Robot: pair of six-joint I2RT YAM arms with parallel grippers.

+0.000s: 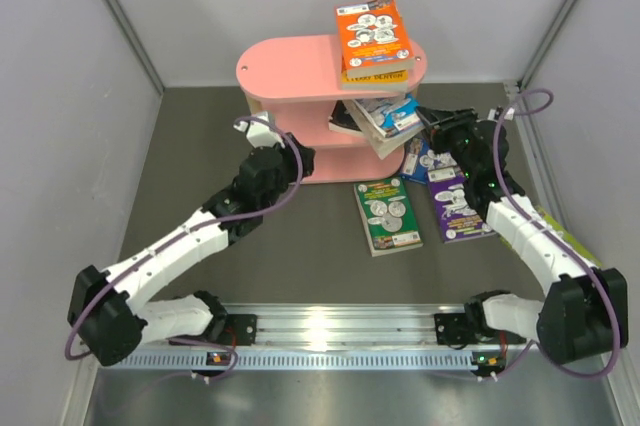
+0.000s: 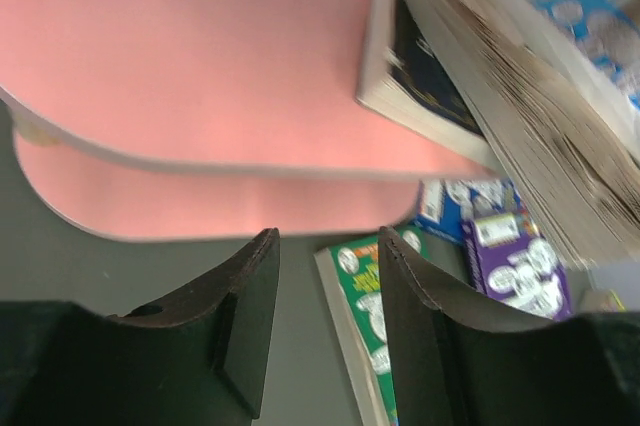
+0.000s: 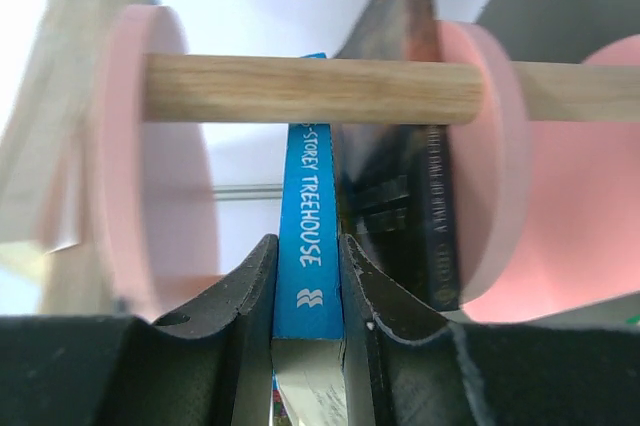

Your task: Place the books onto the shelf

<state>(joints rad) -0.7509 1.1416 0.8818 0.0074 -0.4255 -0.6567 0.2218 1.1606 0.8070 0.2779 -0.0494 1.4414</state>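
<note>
The pink shelf (image 1: 300, 66) stands at the back of the table, with an orange book (image 1: 375, 31) on a yellow-spined one (image 1: 380, 75) on its top board. More books (image 1: 385, 118) lie tilted on the middle tier. My right gripper (image 3: 305, 246) is shut on a blue-spined book (image 3: 310, 196), held nearly flat above a dark book (image 3: 400, 166) at the shelf's right end, behind a wooden dowel (image 3: 310, 88). My left gripper (image 2: 325, 241) is open and holds nothing, in front of the shelf's boards (image 2: 200, 56). On the table lie a green book (image 1: 388, 213) and a purple book (image 1: 460, 208).
A blue-covered book (image 1: 418, 158) lies near the shelf's foot by the right arm. A lime edge (image 1: 557, 229) shows under the right forearm. Grey walls close in the table on both sides and at the back.
</note>
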